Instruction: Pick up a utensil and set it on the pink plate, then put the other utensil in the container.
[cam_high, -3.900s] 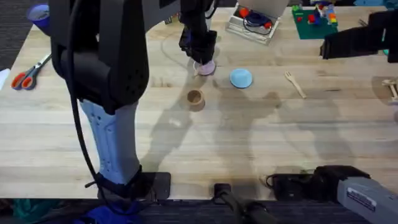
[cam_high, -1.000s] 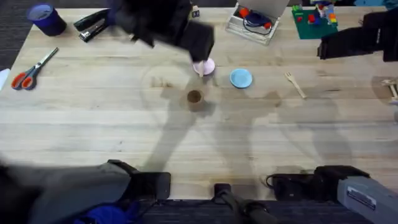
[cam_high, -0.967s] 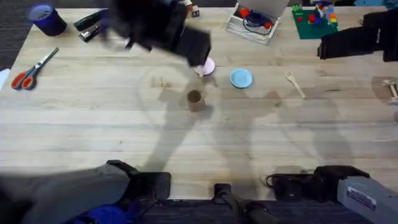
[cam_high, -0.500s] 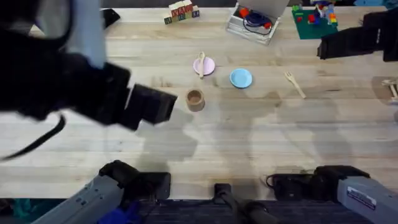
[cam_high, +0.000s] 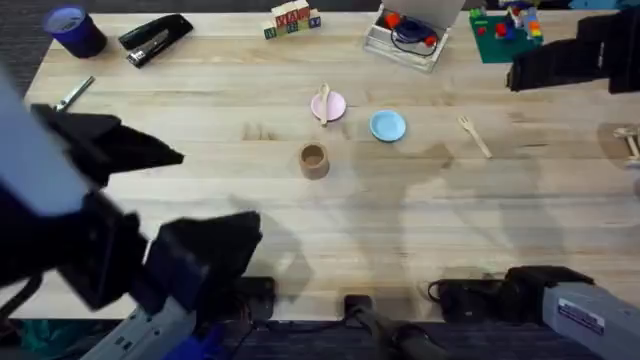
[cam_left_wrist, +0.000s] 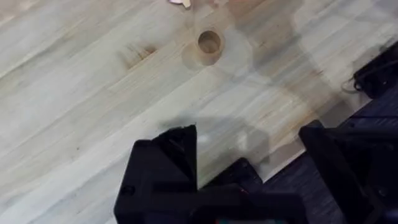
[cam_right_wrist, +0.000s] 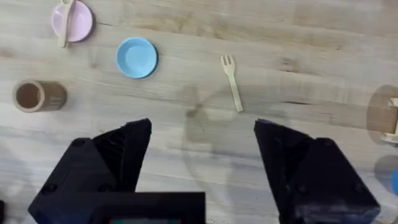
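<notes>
Left hand (cam_left_wrist: 249, 162) withdrawn, large and blurred

The left arm (cam_high: 120, 250) is no longer over the pink plate (cam_high: 333, 105); it now is raised near its base, leaving the spoon (cam_high: 323, 103) lying across that plate.

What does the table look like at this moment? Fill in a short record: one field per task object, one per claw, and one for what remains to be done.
spoon: lying across the pink plate
fork: flat on the table, right of the light blue plate
wooden cup: upright, nothing seen inside, near side of the pink plate
left claw: open, holding nothing, above bare table
right claw: open, holding nothing, above the fork's area
remaining: fork not yet in the wooden cup
</notes>
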